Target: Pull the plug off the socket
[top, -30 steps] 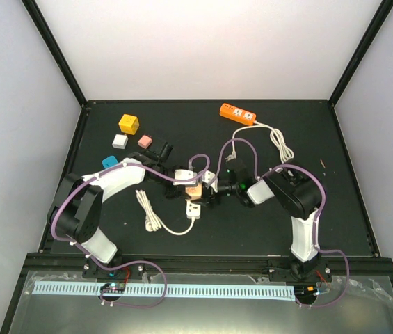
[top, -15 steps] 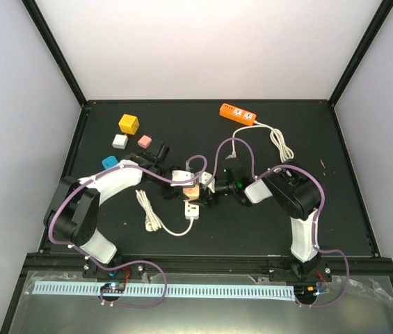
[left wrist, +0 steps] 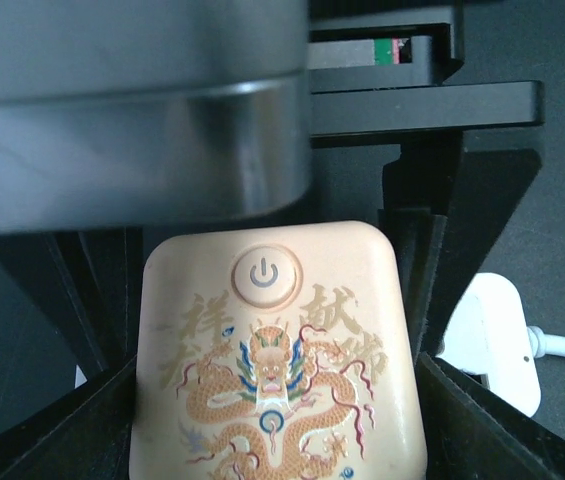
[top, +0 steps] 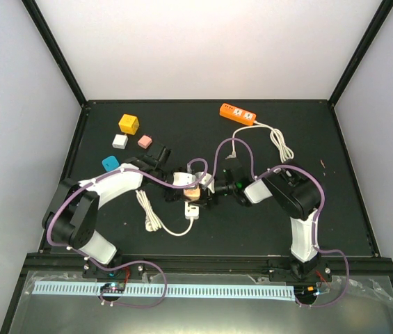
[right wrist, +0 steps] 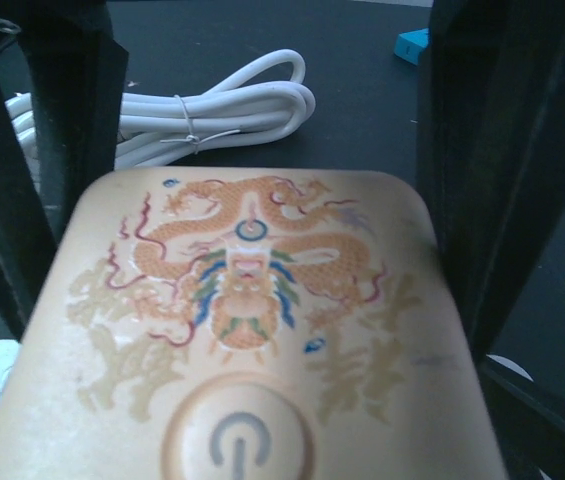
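A cream socket cube [top: 193, 189] with a dragon print and a power button sits mid-table between both grippers. My left gripper [top: 185, 181] is closing on it from the left, and it fills the left wrist view [left wrist: 277, 360] between the black fingers [left wrist: 417, 260]. My right gripper [top: 209, 190] is open around it from the right, and its fingers [right wrist: 487, 150] flank the socket [right wrist: 252, 330]. The white plug [top: 192, 210] lies right against the socket's near side, also seen in the left wrist view [left wrist: 490, 340]. I cannot tell whether its pins are still seated.
The plug's white cable [top: 156, 221] loops to the near left, bundled [right wrist: 212, 105]. An orange power strip [top: 238, 113] with a white cord lies at the back right. Yellow [top: 129, 124], white [top: 119, 140], pink [top: 145, 140] and blue [top: 110, 162] cubes are at the back left.
My left arm has shifted a little left and its wrist has turned slightly. The socket, the plug and the right gripper stay nearly where they were.
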`<move>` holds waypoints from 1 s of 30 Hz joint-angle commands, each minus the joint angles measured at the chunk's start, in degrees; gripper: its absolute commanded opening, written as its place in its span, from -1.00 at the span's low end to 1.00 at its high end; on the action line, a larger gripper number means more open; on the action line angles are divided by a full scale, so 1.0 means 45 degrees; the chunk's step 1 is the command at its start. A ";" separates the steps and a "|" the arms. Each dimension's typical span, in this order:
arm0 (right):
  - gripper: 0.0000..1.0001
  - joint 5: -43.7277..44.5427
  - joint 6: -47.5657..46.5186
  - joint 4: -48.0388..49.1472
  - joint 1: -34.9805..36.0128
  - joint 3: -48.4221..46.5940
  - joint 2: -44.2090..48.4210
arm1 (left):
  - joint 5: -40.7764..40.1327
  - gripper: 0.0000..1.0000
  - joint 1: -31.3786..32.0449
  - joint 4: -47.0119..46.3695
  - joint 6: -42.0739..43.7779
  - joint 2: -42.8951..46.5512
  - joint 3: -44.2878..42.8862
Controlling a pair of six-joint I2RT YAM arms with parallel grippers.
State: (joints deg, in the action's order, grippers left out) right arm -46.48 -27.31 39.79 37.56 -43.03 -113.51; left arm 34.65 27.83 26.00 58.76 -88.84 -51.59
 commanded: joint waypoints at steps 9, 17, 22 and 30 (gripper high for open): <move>0.95 0.0173 -0.0746 -0.0961 0.0208 0.0319 -0.0115 | -0.0151 0.17 0.0159 -0.0315 -0.0777 -0.0050 -0.0019; 1.00 -0.0194 -0.0395 -0.1567 0.0245 0.0288 0.0034 | 0.0087 -0.19 0.0031 -0.0156 -0.0968 0.0133 -0.0078; 1.00 0.0558 -0.0555 -0.1792 0.0294 0.0141 -0.0068 | 0.0254 -0.32 -0.0028 -0.0043 -0.0822 0.0255 -0.0062; 1.00 0.1492 -0.1152 -0.2473 0.0527 -0.0183 -0.0324 | 0.0987 -0.51 -0.0441 0.0278 -0.0897 0.0484 -0.0267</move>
State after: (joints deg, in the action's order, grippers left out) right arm -46.72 -27.70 35.51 39.03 -44.05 -112.97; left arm 34.35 27.11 25.69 55.24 -88.84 -51.48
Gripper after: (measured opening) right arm 0.999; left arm 0.627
